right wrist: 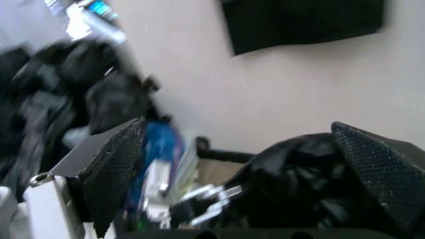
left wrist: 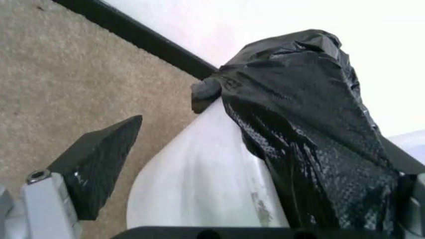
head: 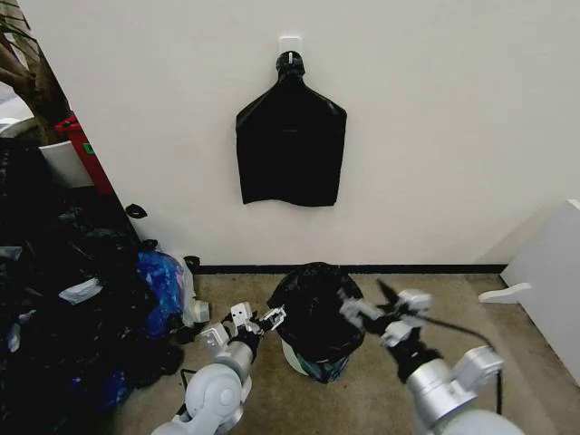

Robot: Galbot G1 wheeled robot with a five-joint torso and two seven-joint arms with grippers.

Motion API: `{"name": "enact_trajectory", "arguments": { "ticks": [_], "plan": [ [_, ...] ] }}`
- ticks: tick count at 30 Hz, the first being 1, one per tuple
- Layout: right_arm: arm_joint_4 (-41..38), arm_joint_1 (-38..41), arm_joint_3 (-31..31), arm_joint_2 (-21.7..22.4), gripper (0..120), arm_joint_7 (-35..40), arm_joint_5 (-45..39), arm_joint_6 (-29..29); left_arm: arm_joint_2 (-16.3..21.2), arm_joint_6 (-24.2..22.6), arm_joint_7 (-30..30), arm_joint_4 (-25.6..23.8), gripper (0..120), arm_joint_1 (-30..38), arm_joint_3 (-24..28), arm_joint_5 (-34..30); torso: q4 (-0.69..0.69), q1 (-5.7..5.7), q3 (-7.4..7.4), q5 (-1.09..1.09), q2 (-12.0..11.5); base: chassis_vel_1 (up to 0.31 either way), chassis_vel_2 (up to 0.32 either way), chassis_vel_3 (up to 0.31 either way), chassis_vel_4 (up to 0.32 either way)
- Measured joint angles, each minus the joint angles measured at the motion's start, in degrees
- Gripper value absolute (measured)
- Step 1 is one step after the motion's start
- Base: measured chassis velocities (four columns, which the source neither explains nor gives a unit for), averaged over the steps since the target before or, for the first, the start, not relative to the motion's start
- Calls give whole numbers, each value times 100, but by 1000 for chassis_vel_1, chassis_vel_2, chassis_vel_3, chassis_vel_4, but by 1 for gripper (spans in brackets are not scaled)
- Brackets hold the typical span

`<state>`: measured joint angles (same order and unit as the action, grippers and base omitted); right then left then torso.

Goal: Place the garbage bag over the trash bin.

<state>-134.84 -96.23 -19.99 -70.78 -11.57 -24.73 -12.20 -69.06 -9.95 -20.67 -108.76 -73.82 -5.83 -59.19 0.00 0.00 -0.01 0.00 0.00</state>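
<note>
The glossy black garbage bag (head: 313, 304) is draped over the top of the cream-white trash bin (head: 292, 355), whose lower wall shows beneath it on the carpet. My left gripper (head: 256, 319) is at the bin's left side, open. In the left wrist view the bag (left wrist: 312, 124) and the bin's white wall (left wrist: 199, 184) lie between the spread fingers (left wrist: 99, 164) of the left gripper (left wrist: 259, 134). My right gripper (head: 367, 304) hovers at the bag's right side, open. In the right wrist view the right gripper (right wrist: 238, 124) holds nothing, and the bag (right wrist: 299, 184) sits beyond it.
A flat black bundle (head: 291, 136) hangs from a hook on the white wall behind the bin. A heap of dark and blue bags (head: 82, 299) fills the left side. A white panel (head: 553, 272) stands at the right. Carpet lies in front of the bin.
</note>
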Motion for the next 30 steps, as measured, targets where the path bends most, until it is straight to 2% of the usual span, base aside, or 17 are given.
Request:
{"name": "enact_trajectory", "arguments": {
  "ticks": [5,11,16,30],
  "plan": [
    [579,267,273,98,100,-623,883,106,-20,1,47,106,100,13,-12,-39,1,0,0,-1,0,0,0,0,0],
    [1151,395,627,78,100,-631,1618,325,-31,5,90,263,100,22,-23,-73,0,0,1,0,0,0,0,0,0],
    [1758,784,1015,-127,100,-590,2652,608,-77,5,126,389,100,89,-17,-165,1,0,1,0,0,0,0,0,0],
    [2514,1212,1267,-341,100,-174,2935,495,-156,-45,142,562,100,194,30,-193,0,0,1,0,0,0,0,0,0]
  ]
}}
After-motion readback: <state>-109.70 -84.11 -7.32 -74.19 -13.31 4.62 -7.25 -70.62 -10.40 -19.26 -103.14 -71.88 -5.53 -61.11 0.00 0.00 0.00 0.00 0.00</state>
